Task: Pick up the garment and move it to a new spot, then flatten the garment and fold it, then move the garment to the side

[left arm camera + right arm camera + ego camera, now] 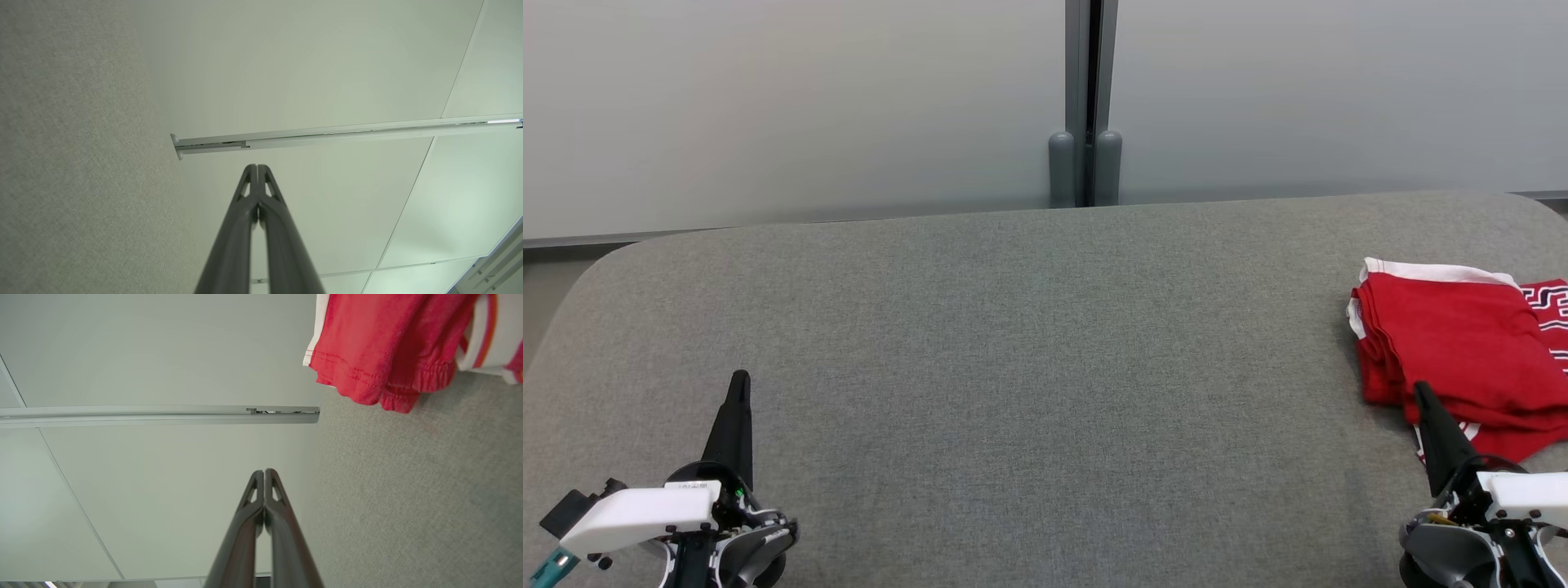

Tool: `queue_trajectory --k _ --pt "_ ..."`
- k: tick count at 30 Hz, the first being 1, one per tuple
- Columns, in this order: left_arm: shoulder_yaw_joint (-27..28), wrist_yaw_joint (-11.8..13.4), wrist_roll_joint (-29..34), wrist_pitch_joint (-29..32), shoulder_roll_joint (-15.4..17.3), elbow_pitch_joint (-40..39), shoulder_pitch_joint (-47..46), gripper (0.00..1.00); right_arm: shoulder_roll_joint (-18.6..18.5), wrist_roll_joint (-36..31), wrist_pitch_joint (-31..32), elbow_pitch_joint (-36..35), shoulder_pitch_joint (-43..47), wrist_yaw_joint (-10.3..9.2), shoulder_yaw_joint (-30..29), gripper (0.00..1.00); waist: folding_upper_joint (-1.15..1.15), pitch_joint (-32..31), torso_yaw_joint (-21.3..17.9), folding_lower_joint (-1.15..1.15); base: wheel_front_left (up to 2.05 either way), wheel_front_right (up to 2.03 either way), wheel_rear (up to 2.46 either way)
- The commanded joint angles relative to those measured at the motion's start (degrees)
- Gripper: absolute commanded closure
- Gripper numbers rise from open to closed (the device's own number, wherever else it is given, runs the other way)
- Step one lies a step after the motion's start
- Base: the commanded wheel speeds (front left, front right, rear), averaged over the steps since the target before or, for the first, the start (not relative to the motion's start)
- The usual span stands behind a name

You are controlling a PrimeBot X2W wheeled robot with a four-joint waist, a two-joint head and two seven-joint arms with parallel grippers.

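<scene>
Garment [1454,343]: red, folded into a compact stack, sitting at the right edge of the gray fabric-covered table [1045,327], about mid-depth. White band along its far edge. A red/white patterned part sticks out on its right and is cut off by the frame. Folded layers are visible on its left side. In the right wrist view the garment [367,343] shows a stitched hem, a gathered elastic edge and a white part with an orange stripe.

Right gripper [1423,394]: near-right corner of the table, fingers pressed together, holding nothing. In the head view its tip overlaps the garment's near-left corner. In its own wrist view the right gripper [264,472] has both fingers closed tip to tip and pointing past the cloth, with bare gray fabric between the tips and the garment, so it looks apart from the cloth. Height above the table: well clear of it.

Left gripper [739,384]: near-left corner of the table, well apart from the garment, fingers also closed flat against each other, empty. The left wrist view confirms it: the left gripper [257,167] has no gap at the tips.

Behind the table's far edge: pale wall panels split by a gray post [1085,98].
</scene>
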Motion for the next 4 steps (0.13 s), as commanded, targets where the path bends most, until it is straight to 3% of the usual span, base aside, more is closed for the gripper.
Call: queue_trajectory --k 1,4 --pt "0.2 -0.3 -0.1 0.2 0.3 0.0 -0.8 1.0 -0.1 -0.2 0.2 -0.1 -0.5 0.02 -0.1 1.0 0.0 0.0 0.0 0.0 0.0 0.0 0.0" --pt "0.2 -0.3 -0.1 0.2 0.3 0.0 -0.8 1.0 -0.1 -0.2 0.2 -0.1 -0.5 0.02 -0.1 1.0 0.0 0.0 0.0 0.0 0.0 0.0 0.0"
